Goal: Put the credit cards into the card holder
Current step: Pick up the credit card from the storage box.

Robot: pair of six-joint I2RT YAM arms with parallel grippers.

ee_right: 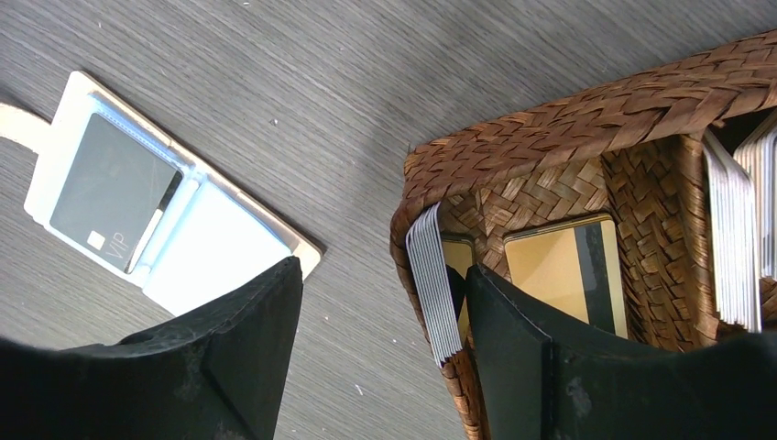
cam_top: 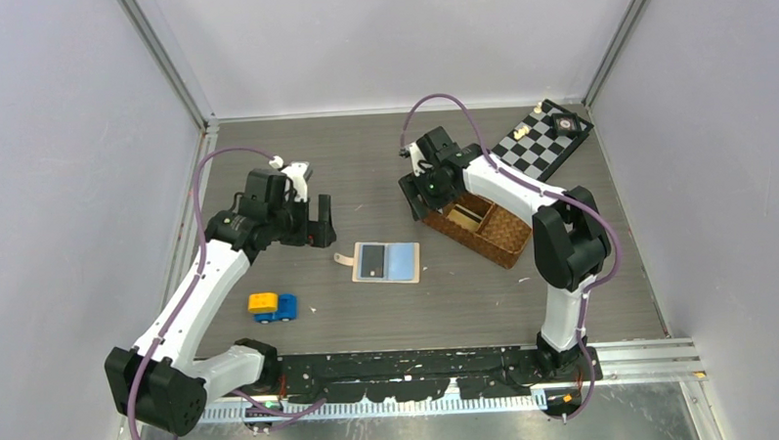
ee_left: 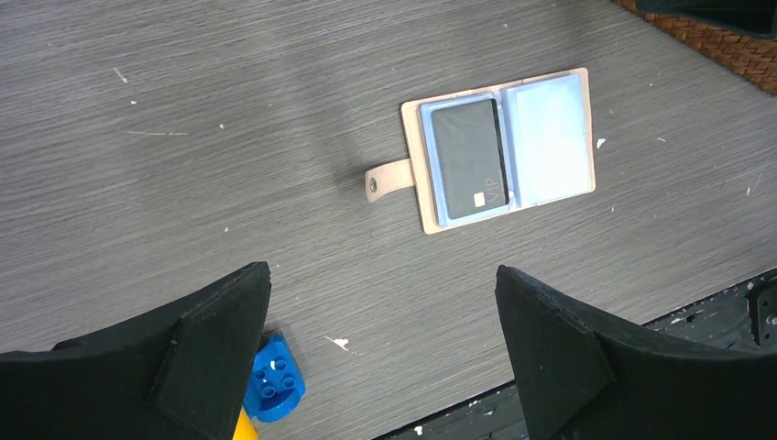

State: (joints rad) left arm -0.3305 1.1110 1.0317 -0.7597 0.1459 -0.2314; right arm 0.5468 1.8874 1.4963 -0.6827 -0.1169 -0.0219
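Note:
The beige card holder point(cam_top: 404, 263) lies open on the table, its snap tab to the left. A black card point(cam_top: 370, 261) sits in its left pocket; the right pale blue pocket looks empty. The holder point(ee_left: 550, 137) and black card point(ee_left: 469, 158) also show in the left wrist view, and both in the right wrist view point(ee_right: 215, 247) point(ee_right: 110, 192). My left gripper point(cam_top: 318, 223) point(ee_left: 383, 348) is open and empty, up and left of the holder. My right gripper point(cam_top: 419, 197) point(ee_right: 385, 339) is open and straddles the near corner wall of the woven basket point(ee_right: 550, 137), beside a silver-grey card stack point(ee_right: 432, 284) and a yellow-tan card point(ee_right: 559, 270).
The brown divided basket point(cam_top: 504, 238) stands right of the holder and holds more silver card stacks point(ee_right: 733, 238). A chessboard point(cam_top: 544, 141) with pieces lies at the back right. Yellow and blue toy bricks point(cam_top: 273, 304) point(ee_left: 273, 385) sit front left. A black rail point(cam_top: 420, 361) runs along the front edge.

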